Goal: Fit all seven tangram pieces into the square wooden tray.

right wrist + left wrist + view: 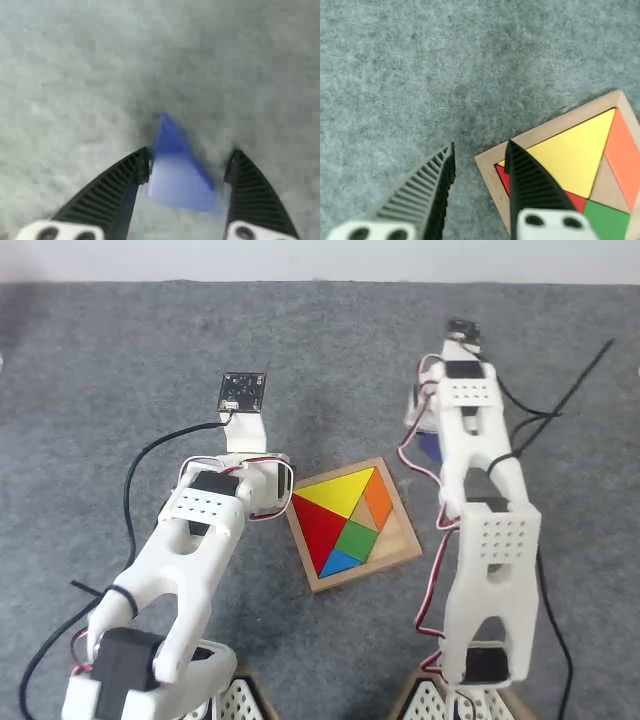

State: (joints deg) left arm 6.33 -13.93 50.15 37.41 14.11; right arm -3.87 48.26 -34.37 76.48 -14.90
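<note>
The blue triangle [177, 170] is lying on the grey desk [120, 360], just right of the wooden tray [368, 566] and outside it. As far as I can judge, its sharp tip is pointing to the far side, with its long axis running near to far. The right claw [190, 151] is straddling it with fingers apart, gripping nothing. Five coloured pieces [338, 492] are sitting in the tray. I can't tell whether the tan patch [366, 517] among them is a gap or a piece. The left claw [481, 145], spread and empty, is hovering over the tray's left corner.
</note>
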